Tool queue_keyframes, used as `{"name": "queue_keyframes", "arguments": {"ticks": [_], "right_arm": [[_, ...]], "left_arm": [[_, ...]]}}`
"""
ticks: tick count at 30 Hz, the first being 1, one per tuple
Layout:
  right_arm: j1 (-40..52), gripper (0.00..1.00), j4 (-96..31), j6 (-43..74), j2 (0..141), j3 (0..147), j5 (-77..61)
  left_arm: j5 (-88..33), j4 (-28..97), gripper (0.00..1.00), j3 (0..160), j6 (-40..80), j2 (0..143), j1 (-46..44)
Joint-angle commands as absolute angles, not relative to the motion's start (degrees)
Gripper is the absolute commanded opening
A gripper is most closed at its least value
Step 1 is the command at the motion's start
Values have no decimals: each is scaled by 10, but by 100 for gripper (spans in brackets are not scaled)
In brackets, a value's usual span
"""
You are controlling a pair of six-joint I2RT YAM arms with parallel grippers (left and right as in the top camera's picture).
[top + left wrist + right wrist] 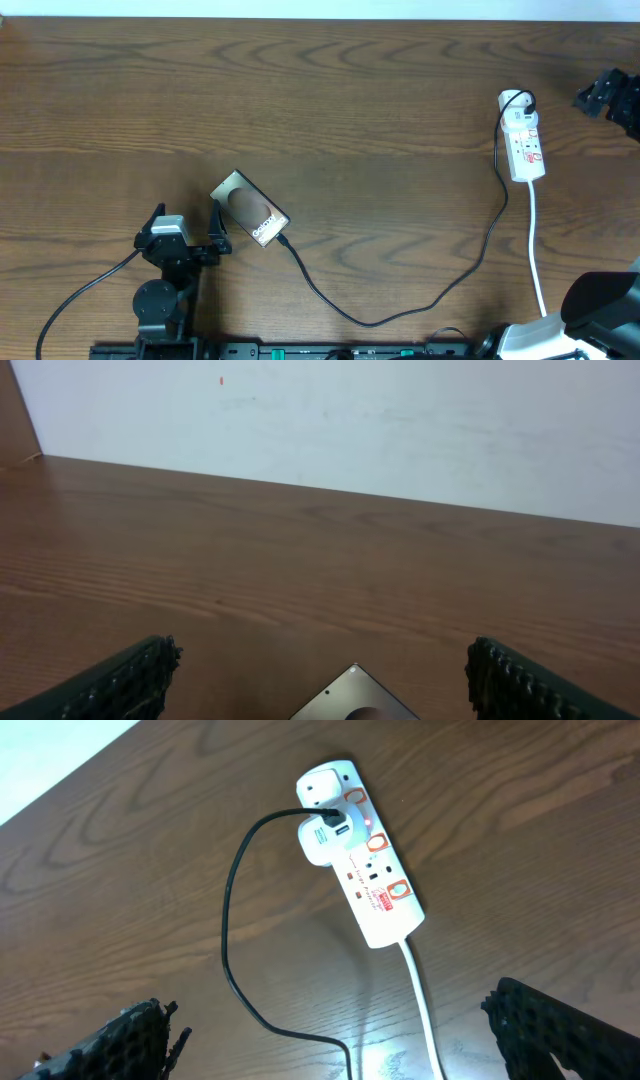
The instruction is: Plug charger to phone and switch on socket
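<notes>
Slack shows in the long thin black charger cable (225,925), which runs across the brown wooden desk (350,100). It leads from the white power strip (388,918) with red-ringed switches, on the desk's right side, to the lower end of the flat bronze phone (250,208) on the left. Whether its tip is fully seated is too small to tell.

The left pincer (330,685) hangs wide over the phone's corner, holding nothing. The right pincer (345,1040) hovers wide and empty above the strip.

The switch seems to be the step in hand. The right arm would do well to narrow its jaws and press one jaw straight down on the rocker beside the plugged outlet. It should keep clear of the cable loop so the strip does not slide. A small red dot (368,823) glows near the middle switch, so it may already be on.
</notes>
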State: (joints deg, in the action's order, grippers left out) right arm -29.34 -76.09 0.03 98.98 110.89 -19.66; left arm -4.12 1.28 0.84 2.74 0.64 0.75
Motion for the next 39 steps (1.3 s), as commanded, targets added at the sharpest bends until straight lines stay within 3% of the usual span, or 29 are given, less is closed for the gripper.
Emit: {"name": "queue_keyframes", "arguments": {"ticks": [1,32,39], "right_arm": [[-292,99,-763,8,987,1113,-198],[-292,99,-763,8,987,1113,-197],[-272,99,-680,48,987,1086,-201]], "left_arm": [[-47,38,94,2,24,3,11],[-47,38,94,2,24,3,11],[-47,38,94,2,24,3,11]]}}
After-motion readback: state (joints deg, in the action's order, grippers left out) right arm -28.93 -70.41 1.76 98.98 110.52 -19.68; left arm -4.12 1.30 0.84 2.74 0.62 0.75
